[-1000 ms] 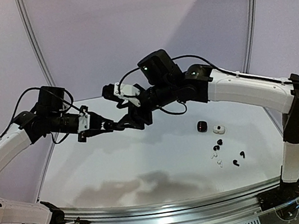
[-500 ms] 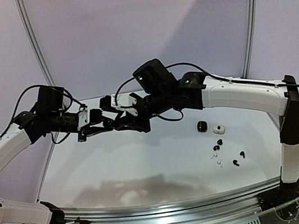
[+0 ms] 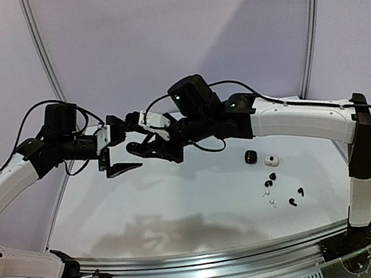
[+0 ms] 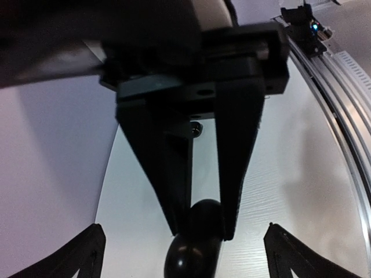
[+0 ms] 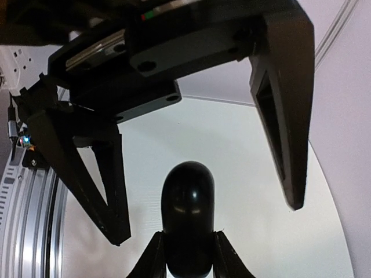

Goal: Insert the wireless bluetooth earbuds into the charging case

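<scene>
**Case is up in the air, all the earbuds are on the table**

Starting at the near right of the table (image 3: 181, 203): the earbuds (image 3: 270, 183) lie loose in a small scatter. I count four black and two white, and none of them is in anything. Just past them sit a second black case (image 3: 250, 158) and a white case (image 3: 271, 161), side by side and close to the buds. They're too small here for me to tell whether their lids are up.

Farther back, above the far middle of the table, the two arms meet nose to nose. The right arm (image 3: 301, 113) has its jaws clenched on a glossy black charging case (image 5: 187, 197), pinching it by its lower end with the rounded top sticking out. The left arm (image 3: 10, 188) has its jaws spread wide, one either side of that case without touching it, so they're grasping nothing.

My read is that this is a mid-air handover or regrip of the case, so we're early on and the actual inserting hasn't begun. I can't see an open lid on the held case.

Next, I'd guess the left arm needs to back straight off without clipping the case. Then the case needs to come down near the buds and get opened, with one arm probably steadying it. Those buds are tiny and shiny, so picking them up will take a really precise pinch.
</scene>
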Robot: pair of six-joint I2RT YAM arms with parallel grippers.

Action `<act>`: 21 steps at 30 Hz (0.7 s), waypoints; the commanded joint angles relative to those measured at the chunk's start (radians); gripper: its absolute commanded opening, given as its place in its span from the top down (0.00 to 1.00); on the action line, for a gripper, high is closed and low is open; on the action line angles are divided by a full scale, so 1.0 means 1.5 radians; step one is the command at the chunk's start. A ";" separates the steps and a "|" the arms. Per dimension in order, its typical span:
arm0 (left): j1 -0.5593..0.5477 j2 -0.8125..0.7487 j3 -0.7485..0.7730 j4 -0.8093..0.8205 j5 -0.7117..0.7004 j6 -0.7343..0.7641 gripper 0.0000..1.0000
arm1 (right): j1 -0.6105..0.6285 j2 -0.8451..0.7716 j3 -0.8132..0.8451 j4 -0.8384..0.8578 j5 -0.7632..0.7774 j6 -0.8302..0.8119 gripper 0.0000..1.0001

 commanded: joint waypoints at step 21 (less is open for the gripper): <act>0.075 0.006 -0.002 0.726 0.207 -0.915 0.16 | -0.071 -0.130 -0.141 0.609 -0.214 0.336 1.00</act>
